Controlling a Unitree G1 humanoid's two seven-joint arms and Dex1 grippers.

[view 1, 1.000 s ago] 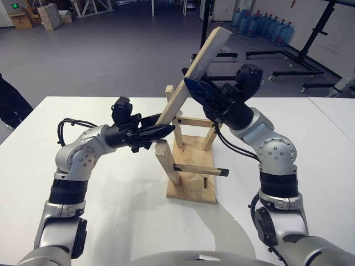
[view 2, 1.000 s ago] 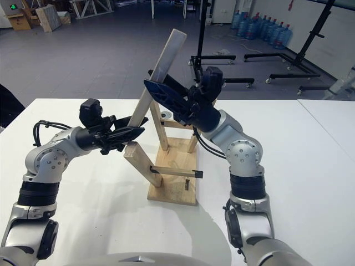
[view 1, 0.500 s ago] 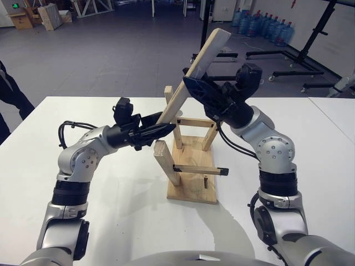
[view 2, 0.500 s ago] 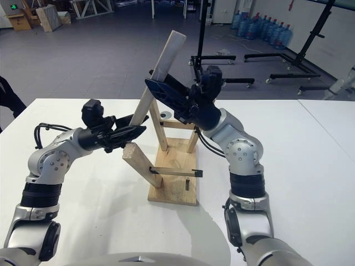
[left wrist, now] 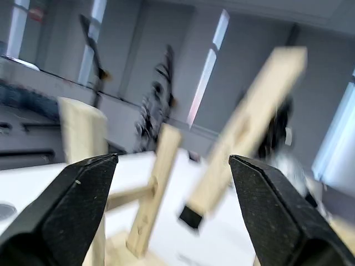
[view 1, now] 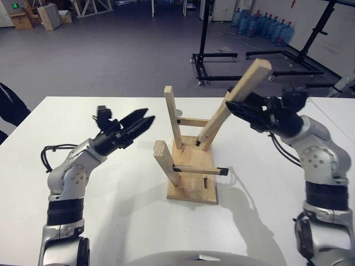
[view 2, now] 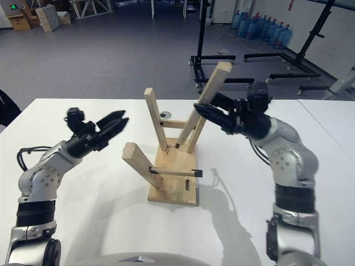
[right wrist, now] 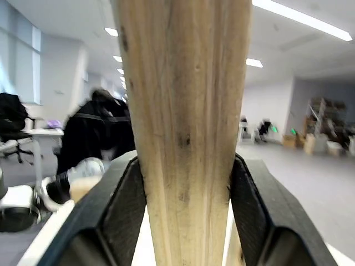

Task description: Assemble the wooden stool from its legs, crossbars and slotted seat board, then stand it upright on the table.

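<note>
Left eye view shows the right gripper clamped on a tilted leg held in the air above the seat board on the tabletop, left gripper spread open off left, so pushing askew could jam the leg or skid the unbraced board.

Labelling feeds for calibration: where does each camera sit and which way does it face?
Left eye view: on the head, looking forward and down at the table and half-built stool; both arms show, left gripper open, right gripper holding a leg.
Right eye view: beside it, same scene.
Left wrist view: on the left wrist, looking between its open fingers toward the stool and held leg.
Right wrist view: on the right wrist, looking along the clamped leg between its own fingers.
Shared: every view shows the held leg.
</note>
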